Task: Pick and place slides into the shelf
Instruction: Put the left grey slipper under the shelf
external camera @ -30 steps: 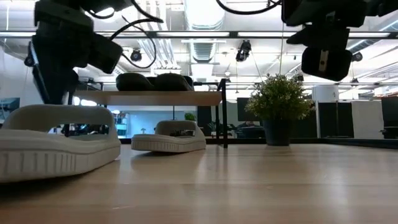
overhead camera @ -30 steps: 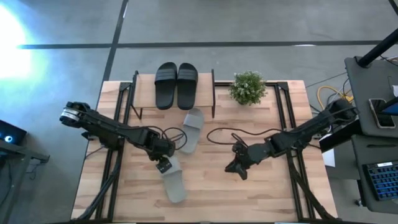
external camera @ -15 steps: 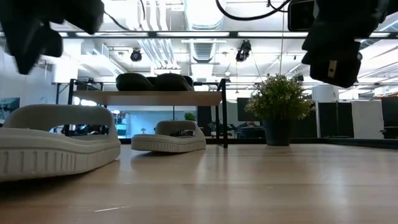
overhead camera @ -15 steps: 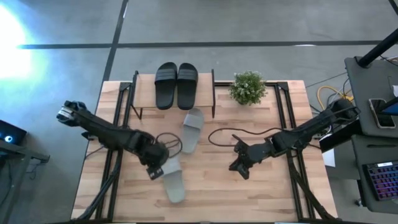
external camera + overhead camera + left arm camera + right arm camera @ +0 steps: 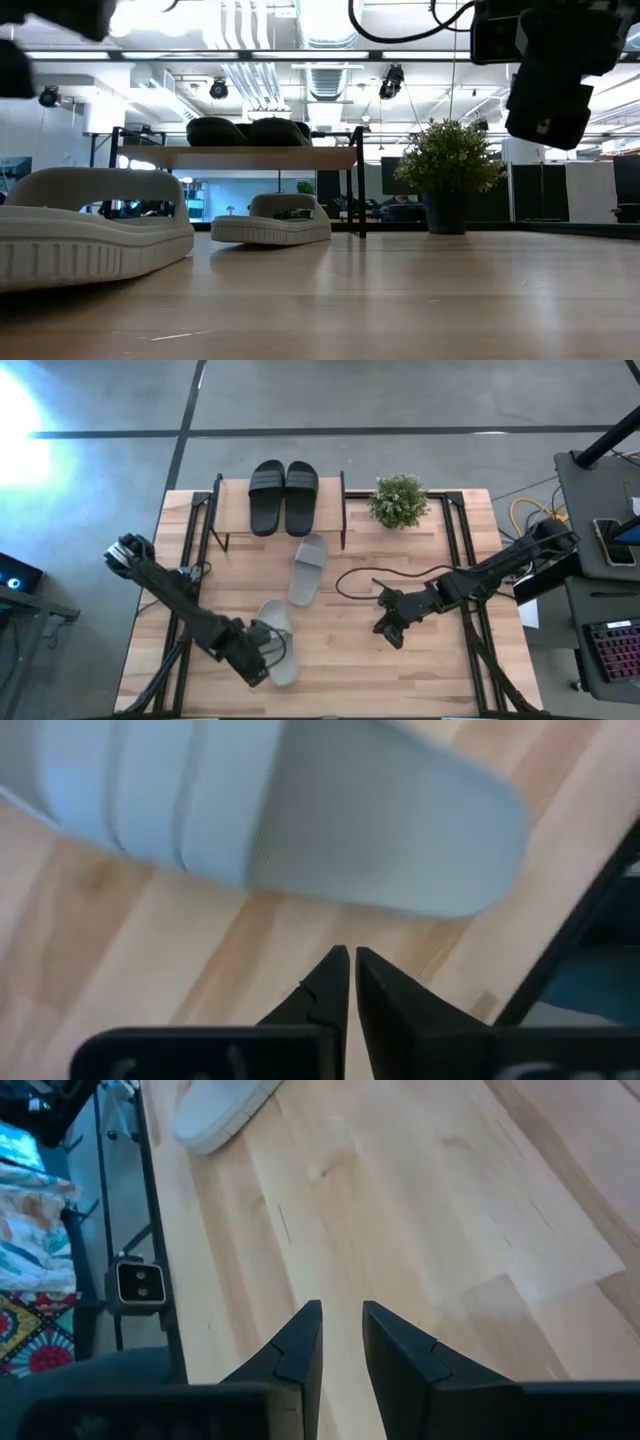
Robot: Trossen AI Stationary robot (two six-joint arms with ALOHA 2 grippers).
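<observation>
Slide [image 5: 300, 820] just beyond left hand [image 5: 351, 960]

A small potted plant [image 5: 398, 499] with bushy green leaves stood upright near the far edge of the wooden table [image 5: 420, 670]. A black cable [image 5: 362, 573] looped across the boards near the table's middle. To the right, a side desk held a keyboard [image 5: 610, 648], and yellow cables [image 5: 524, 512] lay coiled on the floor.

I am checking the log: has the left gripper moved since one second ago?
Yes. In the high view the left gripper has moved from beside the near grey slide's strap end toward the table's near edge, away from the shelf.
</observation>
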